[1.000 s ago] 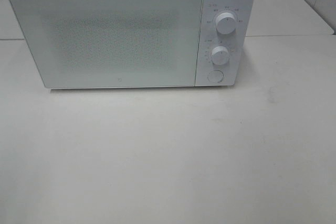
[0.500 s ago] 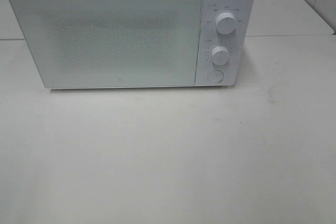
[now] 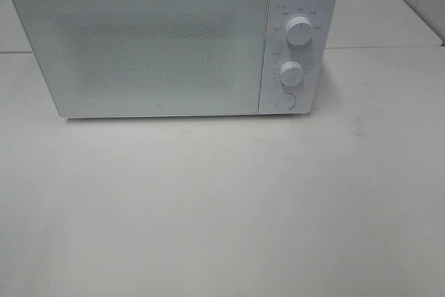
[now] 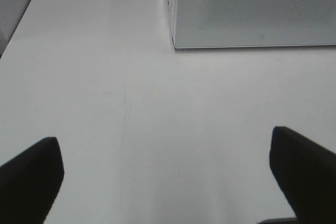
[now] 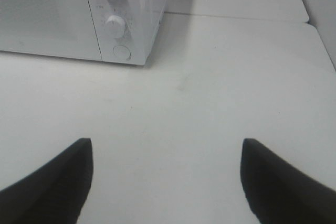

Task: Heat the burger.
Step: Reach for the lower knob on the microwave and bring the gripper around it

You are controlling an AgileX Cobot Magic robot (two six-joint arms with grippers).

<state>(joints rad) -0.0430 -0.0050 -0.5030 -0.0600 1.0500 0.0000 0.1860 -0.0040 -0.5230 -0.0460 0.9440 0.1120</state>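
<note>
Jaws on my left gripper (image 4: 165,148) stand wide apart over bare table (image 4: 105,103), holding nothing. Ahead, the white microwave (image 3: 139,46) has its door (image 3: 146,50) shut. Right of the door are the upper knob (image 3: 299,30), the lower knob (image 3: 291,73) and the round button (image 3: 284,101). My right gripper (image 5: 167,148) is spread too, and empty. I can't find the burger in any view, so its heading and long axis are unknown. It may sit behind the frosted door. I'd judge the next move is pressing that button squarely with the right fingers.
</note>
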